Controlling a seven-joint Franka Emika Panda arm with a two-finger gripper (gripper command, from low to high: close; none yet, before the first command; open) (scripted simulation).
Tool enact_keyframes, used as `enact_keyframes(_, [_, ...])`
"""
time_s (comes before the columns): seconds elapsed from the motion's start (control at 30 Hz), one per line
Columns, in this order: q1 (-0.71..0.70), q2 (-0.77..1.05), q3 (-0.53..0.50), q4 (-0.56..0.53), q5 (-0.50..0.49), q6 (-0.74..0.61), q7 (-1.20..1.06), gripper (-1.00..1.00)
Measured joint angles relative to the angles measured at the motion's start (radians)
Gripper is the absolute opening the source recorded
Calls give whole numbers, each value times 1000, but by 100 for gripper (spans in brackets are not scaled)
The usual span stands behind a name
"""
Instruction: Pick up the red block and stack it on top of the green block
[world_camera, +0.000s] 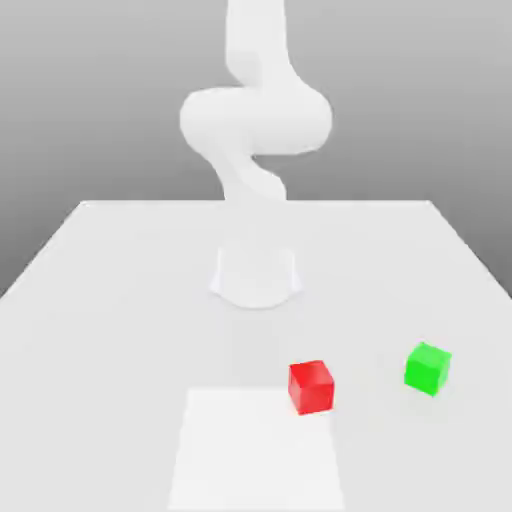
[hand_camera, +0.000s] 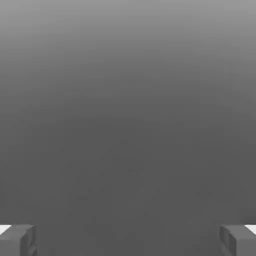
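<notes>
The red block (world_camera: 311, 387) is a small bright cube resting on the white table (world_camera: 100, 300) near its front, a little toward the exterior view's right. The green block (world_camera: 428, 367), about the same size, sits apart from it further to the exterior view's right. My gripper (hand_camera: 128, 240) is open in the hand view, its two grey fingertips (hand_camera: 17, 240) set wide apart with nothing between them and only plain grey background beyond. The white arm (world_camera: 255, 120) rises from its base behind the blocks and runs out of the top of the exterior view.
The arm's round base (world_camera: 256, 275) stands at the middle of the table, behind the red block. A paler square patch (world_camera: 258, 450) marks the table surface at the front, its corner next to the red block.
</notes>
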Motion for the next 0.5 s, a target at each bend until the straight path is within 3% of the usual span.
enact_keyframes(0.5, [108,482,69,-472,31,371,-48,0])
